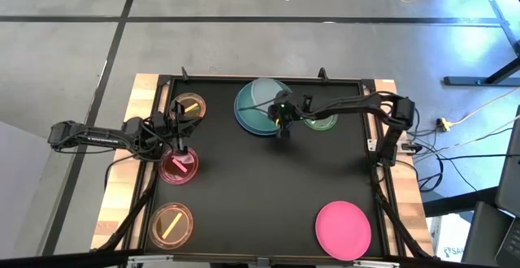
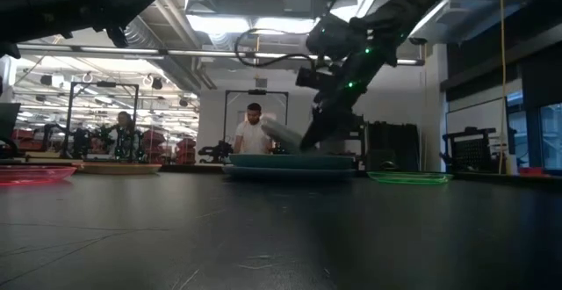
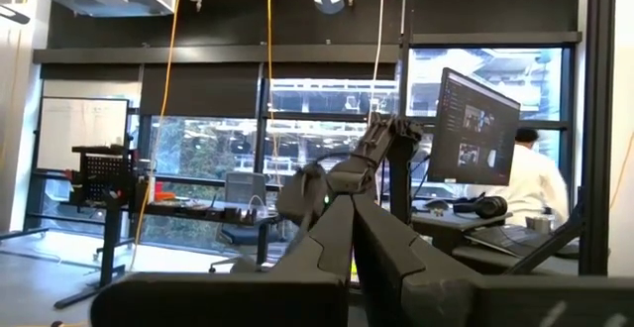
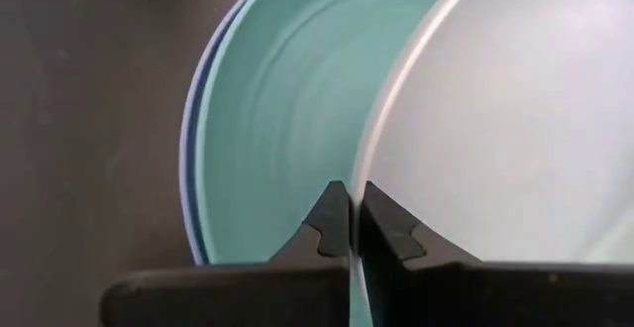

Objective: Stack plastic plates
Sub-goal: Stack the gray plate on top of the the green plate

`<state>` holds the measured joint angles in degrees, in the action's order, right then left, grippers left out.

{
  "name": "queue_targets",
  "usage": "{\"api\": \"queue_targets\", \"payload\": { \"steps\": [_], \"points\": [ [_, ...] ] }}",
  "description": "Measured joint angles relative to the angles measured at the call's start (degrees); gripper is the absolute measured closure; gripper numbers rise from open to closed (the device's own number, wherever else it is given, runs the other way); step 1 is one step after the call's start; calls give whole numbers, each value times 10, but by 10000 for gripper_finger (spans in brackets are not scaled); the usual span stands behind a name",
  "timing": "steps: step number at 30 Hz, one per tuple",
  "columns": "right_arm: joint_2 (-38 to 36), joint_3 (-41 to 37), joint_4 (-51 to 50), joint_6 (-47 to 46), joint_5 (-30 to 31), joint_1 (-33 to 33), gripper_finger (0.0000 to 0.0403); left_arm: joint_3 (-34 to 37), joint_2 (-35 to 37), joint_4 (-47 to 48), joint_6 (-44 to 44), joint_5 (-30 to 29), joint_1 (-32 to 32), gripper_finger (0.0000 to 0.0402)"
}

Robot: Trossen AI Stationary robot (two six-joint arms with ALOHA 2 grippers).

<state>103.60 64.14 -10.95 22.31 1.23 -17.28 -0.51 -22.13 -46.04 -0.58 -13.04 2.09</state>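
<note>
Presently: grey-green plate, tilted, rim pinched in the closed jaws of the right gripper above the teal plate, which lies on the blue plate at the bench's far middle. Green plate just beside. Pink plate near right corner. Left gripper, jaws closed and empty, over the red plate. Two orange plates along the left.

Table mat black, border pale wood. Stack at back: blue plate under teal plate, pale grey-green plate on top, tilted. Beside it a translucent green plate. Pink plate solid, no marks. Red translucent plate with pinkish stick marks. Two orange translucent plates, yellowish stick marks. Both arms dark.
</note>
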Motion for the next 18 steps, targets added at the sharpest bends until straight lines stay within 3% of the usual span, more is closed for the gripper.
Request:
{"api": "queue_targets", "payload": {
  "steps": [11,18],
  "points": [
    [18,0,3,-27,0,0,397,0,0,0,0,0,0,395],
    [18,0,4,-40,-4,0,328,0,0,0,0,0,0,395]
  ]
}}
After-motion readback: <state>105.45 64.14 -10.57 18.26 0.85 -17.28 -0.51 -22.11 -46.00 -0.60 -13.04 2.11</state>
